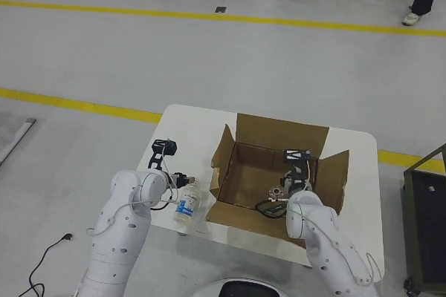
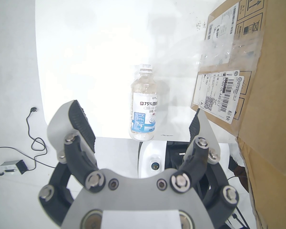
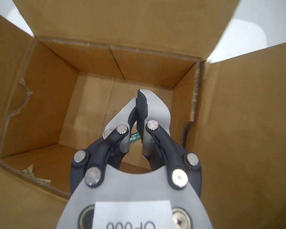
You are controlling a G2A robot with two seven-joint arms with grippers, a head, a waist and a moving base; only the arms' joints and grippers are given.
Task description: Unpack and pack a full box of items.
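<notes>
Left of the cardboard box (image 2: pixel 264 91), my open left fingers (image 2: pixel 83 122) stayed still by the disinfectant bottle (image 2: pixel 143 110), not touching it; my right fingers (image 3: pixel 139 110) were closed inside the box.

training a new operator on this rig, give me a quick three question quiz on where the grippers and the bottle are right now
1. True or false: the left gripper is shut on the bottle.
2. Where is the right gripper? A) over bare table B) inside the open box C) beside the bottle
3. Fill in: the bottle rests on the white ___, outside the box.

Key: 1 false, the left gripper is open and not touching the bottle. 2 B. 3 table.
</notes>
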